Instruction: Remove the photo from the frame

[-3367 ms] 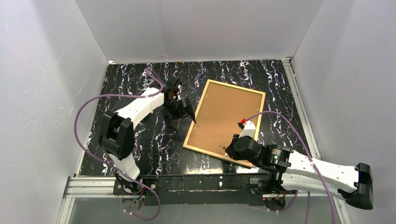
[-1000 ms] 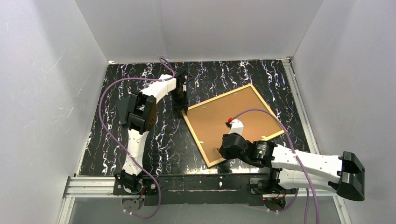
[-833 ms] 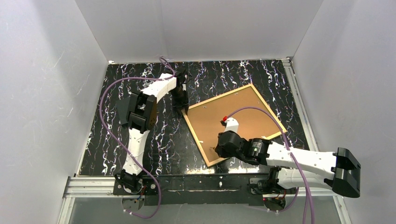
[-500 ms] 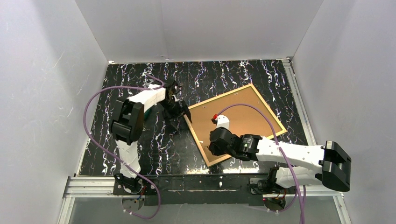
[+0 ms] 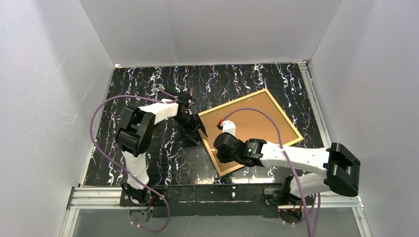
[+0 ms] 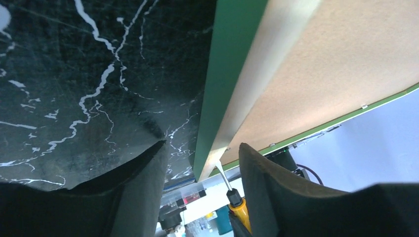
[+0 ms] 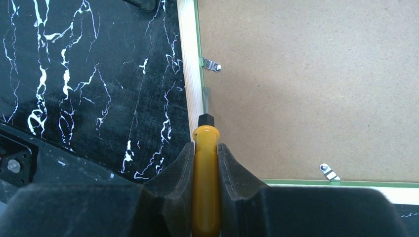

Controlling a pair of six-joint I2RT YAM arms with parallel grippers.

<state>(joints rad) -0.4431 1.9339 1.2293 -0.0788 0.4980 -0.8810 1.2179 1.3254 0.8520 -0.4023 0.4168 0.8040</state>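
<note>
The frame (image 5: 285, 114) lies face down right of centre, light wood back edge up, green side showing in the left wrist view (image 6: 225, 74). The brown backing board (image 5: 249, 129) fills it and hides the photo. My left gripper (image 5: 193, 127) is open, its fingers either side of the frame's left edge (image 6: 202, 144). My right gripper (image 5: 217, 147) is shut on a yellow-handled screwdriver (image 7: 205, 187). The screwdriver's tip (image 7: 205, 96) sits at the seam between the wood edge (image 7: 190, 74) and the board (image 7: 306, 89). The screwdriver also shows in the left wrist view (image 6: 238, 212).
Small metal clips (image 7: 211, 64) (image 7: 327, 172) hold the board at the frame's inner edge. The black marbled table (image 5: 133, 98) is walled in white on three sides. An aluminium rail (image 5: 99, 197) runs along the near edge. Purple cables (image 5: 99, 116) loop off both arms.
The frame turned clockwise earlier on. In the last second my left gripper dropped from the frame's far-left corner to its left edge. My right gripper moved left with the screwdriver to that edge.
</note>
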